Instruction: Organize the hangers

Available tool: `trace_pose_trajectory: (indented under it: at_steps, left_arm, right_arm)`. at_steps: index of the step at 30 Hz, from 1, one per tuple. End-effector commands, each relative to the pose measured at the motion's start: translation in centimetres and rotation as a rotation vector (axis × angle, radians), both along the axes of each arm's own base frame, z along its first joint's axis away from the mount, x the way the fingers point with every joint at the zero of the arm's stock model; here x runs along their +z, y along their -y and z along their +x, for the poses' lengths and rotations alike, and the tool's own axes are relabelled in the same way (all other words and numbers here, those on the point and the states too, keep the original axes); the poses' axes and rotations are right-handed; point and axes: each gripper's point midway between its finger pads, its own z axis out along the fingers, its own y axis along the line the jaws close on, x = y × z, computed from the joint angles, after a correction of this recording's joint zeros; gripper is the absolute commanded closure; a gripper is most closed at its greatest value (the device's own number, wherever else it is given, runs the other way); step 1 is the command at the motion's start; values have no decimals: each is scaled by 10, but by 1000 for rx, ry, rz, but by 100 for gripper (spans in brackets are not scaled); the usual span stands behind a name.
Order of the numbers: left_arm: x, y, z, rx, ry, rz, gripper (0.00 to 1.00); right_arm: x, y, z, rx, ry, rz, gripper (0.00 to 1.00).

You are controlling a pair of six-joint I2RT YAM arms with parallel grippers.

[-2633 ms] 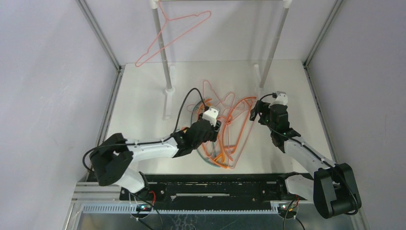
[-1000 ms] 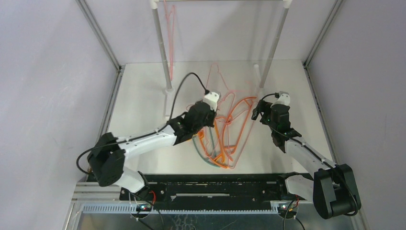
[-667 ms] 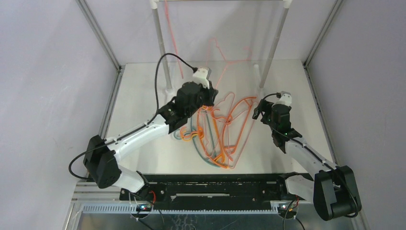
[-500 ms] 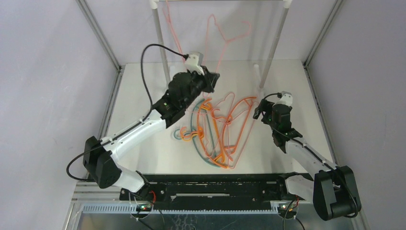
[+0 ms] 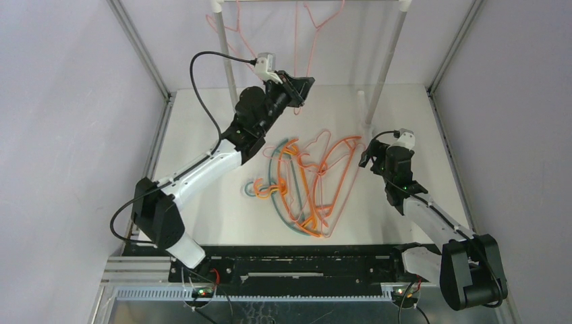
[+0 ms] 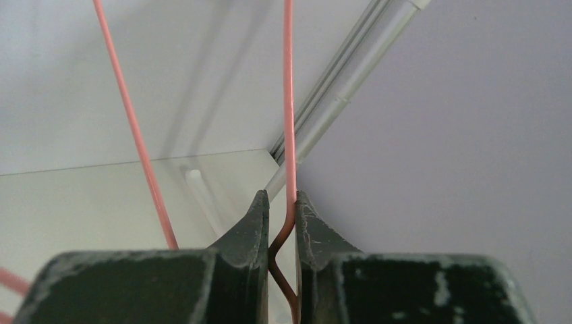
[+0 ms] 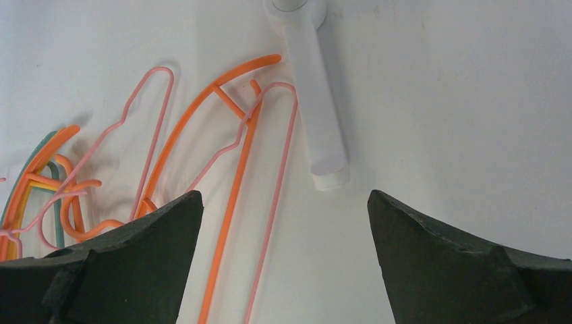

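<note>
A second pink hanger [image 5: 226,30] hangs on the rack [image 5: 390,57], up and to the left of the left gripper [image 5: 301,86]. The left gripper is lifted high. Its fingers [image 6: 313,226] are squeezed almost all the way together, with only a thin gap. In that gap they pinch the wire of a pink hanger [image 5: 305,40]. This hanger stands straight up above the gripper, and its hook is right at the bar [image 5: 364,1]. I cannot tell if the hook is over the bar yet.

So I think the step now is hanging this hanger. Next the gripper needs to slip the hook over the bar, let it sit there, and then open. It should go slowly so the thin wire does not swing or knock the other one off.

Down below that gripper, on the table [image 5: 202,135], lies the pile of hangers [image 5: 310,185]. It has orange ones, pink ones and a teal one, all tangled.

The right gripper [image 5: 367,156] waits just to the right of the pile. Its fingers are wide open and hold nothing. An orange hanger [image 7: 233,182] lies right under it, beside the white foot [image 7: 317,121] of the rack.
</note>
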Motion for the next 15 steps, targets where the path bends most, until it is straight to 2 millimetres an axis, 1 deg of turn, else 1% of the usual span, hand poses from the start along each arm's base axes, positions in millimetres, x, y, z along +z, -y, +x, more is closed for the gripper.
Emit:
trace_pose_trajectory:
  at_steps: [1, 8, 11, 15]
  left_arm:
    - [50, -13, 7, 10, 78, -167, 100]
    - [45, -27, 25, 55, 60, -237, 100]
    - [35, -31, 30, 69, 18, -265, 100]
    - [12, -28, 37, 89, -47, -217, 100]
  right_arm:
    - [21, 0, 12, -12, 58, 34, 0]
    - [18, -2, 13, 0, 51, 40, 0]
    - [18, -3, 13, 3, 51, 45, 0]
    - [18, -3, 14, 1, 51, 50, 0]
